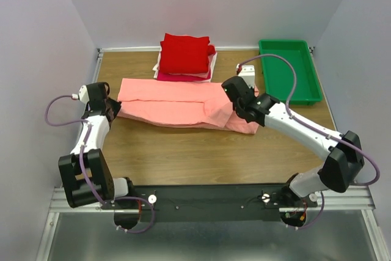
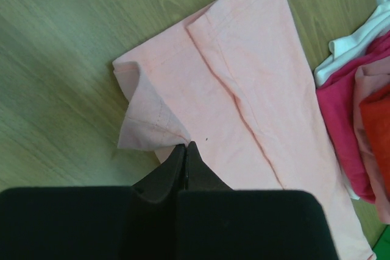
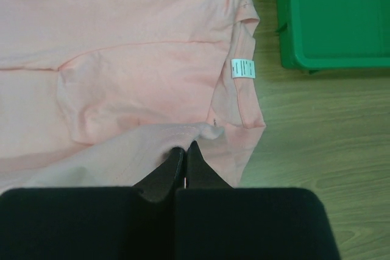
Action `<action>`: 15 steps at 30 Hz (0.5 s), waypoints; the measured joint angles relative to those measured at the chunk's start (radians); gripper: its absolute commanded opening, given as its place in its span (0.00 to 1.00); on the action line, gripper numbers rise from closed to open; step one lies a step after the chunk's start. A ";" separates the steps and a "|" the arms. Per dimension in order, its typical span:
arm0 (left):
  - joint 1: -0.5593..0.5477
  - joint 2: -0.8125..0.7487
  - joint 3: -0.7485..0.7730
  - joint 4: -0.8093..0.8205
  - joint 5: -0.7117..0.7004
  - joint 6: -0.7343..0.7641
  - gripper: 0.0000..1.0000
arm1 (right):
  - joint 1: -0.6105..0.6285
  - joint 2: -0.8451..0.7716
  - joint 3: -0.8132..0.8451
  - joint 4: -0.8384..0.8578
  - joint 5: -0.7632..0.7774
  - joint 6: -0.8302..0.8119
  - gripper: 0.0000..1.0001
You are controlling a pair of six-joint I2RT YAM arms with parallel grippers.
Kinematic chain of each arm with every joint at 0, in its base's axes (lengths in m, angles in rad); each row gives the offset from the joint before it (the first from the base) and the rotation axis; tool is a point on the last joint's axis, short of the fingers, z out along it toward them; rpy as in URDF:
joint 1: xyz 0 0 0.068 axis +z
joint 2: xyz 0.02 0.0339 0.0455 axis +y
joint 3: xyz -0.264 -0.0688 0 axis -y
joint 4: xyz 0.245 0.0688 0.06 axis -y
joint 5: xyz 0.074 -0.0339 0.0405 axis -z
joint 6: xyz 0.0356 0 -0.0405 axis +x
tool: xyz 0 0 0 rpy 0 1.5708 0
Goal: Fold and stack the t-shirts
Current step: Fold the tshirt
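The salmon-pink cloth t-shirt (image 1: 165, 103) runs crosswise between left end effector (image 1: 114, 109) and right end effector (image 1: 234, 100), each clamped on its end.

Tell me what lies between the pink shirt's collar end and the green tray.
Only a bare strip of wooden table; the pink shirt and green tray do not touch. The right wrist view shows it.
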 measured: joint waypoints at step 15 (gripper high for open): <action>-0.006 0.223 0.206 -0.009 -0.008 0.008 0.00 | -0.122 0.133 0.102 0.020 -0.093 -0.104 0.01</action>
